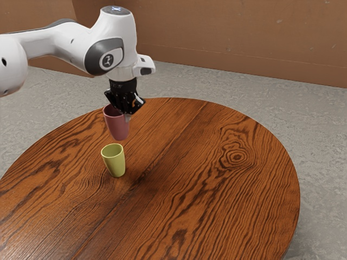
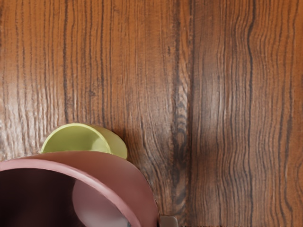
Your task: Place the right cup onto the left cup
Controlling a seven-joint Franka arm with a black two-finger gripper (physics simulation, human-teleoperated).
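Glossy wood-grained table (image 1: 233, 206), smooth satin pink cup (image 1: 118, 125), smooth yellow-green cup (image 1: 115, 164)

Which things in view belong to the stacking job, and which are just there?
In the job:
- dusty-pink cup, in the gripper's grasp, to be placed
- yellow-green cup, upright, to receive it
- gripper

Just there:
- round wood-grain table, bearing the yellow-green cup
- gray floor
- brown wall

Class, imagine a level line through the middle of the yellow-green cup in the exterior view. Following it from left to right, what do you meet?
Grey floor → wooden tabletop → yellow-green cup → round knot in the tabletop's grain → grey floor again.
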